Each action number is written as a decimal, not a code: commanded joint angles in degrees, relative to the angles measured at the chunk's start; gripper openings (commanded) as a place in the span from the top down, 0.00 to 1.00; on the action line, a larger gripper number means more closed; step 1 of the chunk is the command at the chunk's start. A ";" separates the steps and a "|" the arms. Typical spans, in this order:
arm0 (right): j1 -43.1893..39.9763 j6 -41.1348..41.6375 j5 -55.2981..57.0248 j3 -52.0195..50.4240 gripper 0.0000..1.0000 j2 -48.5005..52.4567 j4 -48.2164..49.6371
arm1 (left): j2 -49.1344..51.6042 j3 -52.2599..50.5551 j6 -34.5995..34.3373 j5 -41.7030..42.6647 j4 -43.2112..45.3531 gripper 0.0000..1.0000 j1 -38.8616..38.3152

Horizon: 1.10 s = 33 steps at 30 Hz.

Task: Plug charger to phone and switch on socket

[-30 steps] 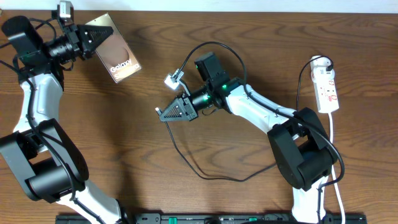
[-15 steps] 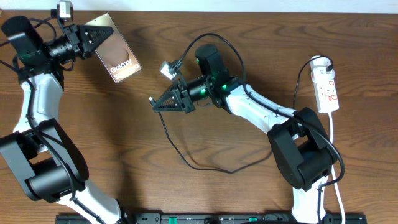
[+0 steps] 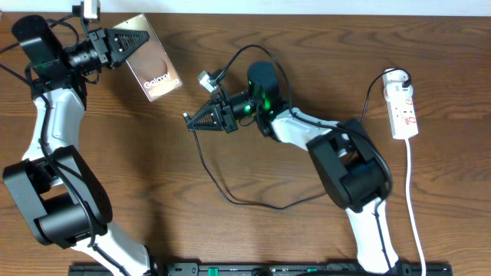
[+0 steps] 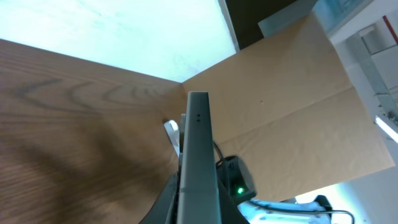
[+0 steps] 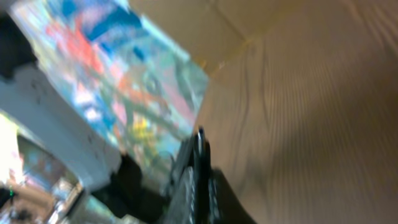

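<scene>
My left gripper [image 3: 129, 42] is shut on the phone [image 3: 157, 70], a brown-black slab with white lettering, and holds it tilted above the table's far left. In the left wrist view the phone [image 4: 198, 149] shows edge-on as a grey bar clamped in the left gripper [image 4: 198, 208]. My right gripper [image 3: 189, 119] is shut on the charger [image 3: 204, 165], a thin black cable that loops down across the table. It points left, a short way right of and below the phone. The right wrist view is blurred; the right gripper [image 5: 200, 186] pinches a thin black strip. The white socket [image 3: 403, 112] lies at the far right.
The socket's white cord [image 3: 412, 192] runs down the right side toward the front edge. A black rail [image 3: 253, 269] lies along the front edge. A brown cardboard sheet [image 4: 292, 106] stands beyond the table's right end.
The right gripper has swung up and left with the cable toward the phone, its arm stretching out. The left gripper has shifted the phone slightly to the right.
</scene>
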 commanded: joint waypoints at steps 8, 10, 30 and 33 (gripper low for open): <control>-0.26 18.60 -0.98 0.33 0.99 2.73 14.82 | -0.15 0.15 3.50 1.68 0.50 0.93 -0.42; -0.26 18.78 -0.85 0.37 0.99 2.73 14.86 | -0.15 0.15 4.31 1.68 0.50 0.93 -1.05; -2.23 24.48 0.46 0.48 0.99 2.73 22.77 | -0.15 0.15 3.91 1.66 0.39 0.93 -3.30; -2.16 23.63 0.17 0.48 0.99 2.73 22.99 | -0.15 0.15 3.08 1.53 -0.87 0.93 -3.30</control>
